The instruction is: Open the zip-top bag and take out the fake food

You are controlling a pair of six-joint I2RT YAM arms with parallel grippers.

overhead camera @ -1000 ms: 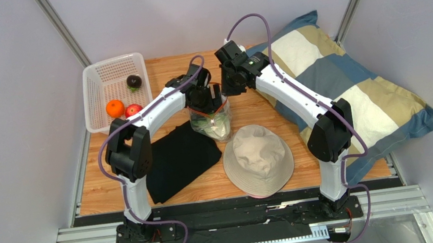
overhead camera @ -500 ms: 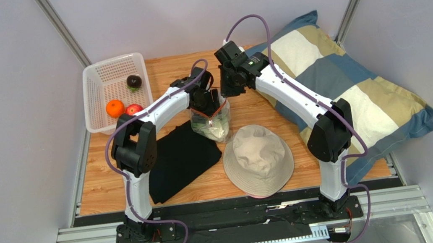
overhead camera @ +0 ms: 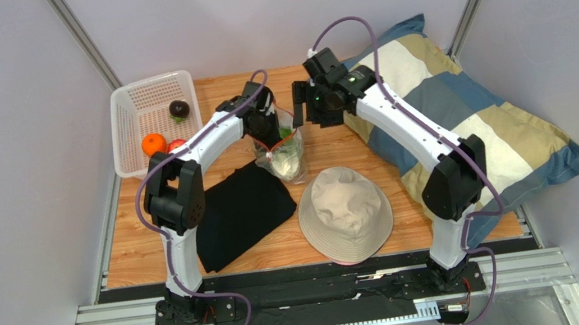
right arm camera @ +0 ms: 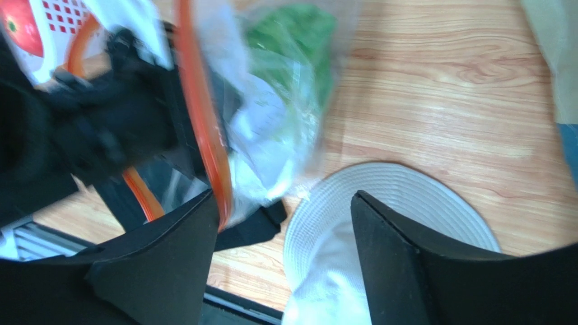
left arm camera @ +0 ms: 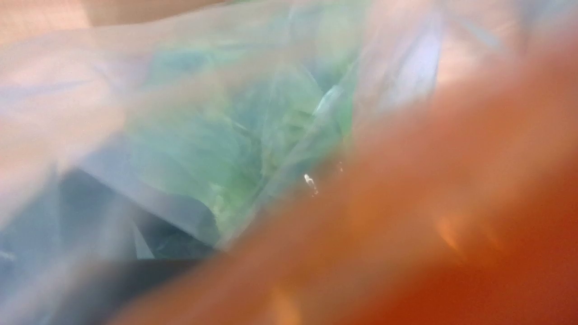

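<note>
The clear zip-top bag [overhead camera: 287, 156] stands at mid-table, and pale green cabbage [overhead camera: 287, 133] shows through its plastic. My left gripper [overhead camera: 269, 130] is at the bag's mouth and shut on its rim. Its fingers are hidden in the left wrist view, where the blurred orange zip strip [left arm camera: 441, 223] and the cabbage [left arm camera: 230, 135] fill the picture. My right gripper [overhead camera: 301, 108] hangs open just right of the bag. Its jaws [right arm camera: 283, 203] stand wide with nothing between them, and the zip strip [right arm camera: 203, 128] lies against the left finger. An orange [overhead camera: 152, 144], a red apple [overhead camera: 176, 146] and a dark fruit [overhead camera: 179, 108] lie in the white basket [overhead camera: 124, 109].
A black cloth [overhead camera: 240, 212] lies in front of the bag, partly under it. A beige bucket hat [overhead camera: 345, 214] sits to its right, near the front. A striped pillow [overhead camera: 466, 121] covers the table's right side. Grey walls close in on both sides.
My right gripper has let go of the bag and opened. My left gripper has gone from open to shut at the bag's mouth, and the bag has shifted a little.
</note>
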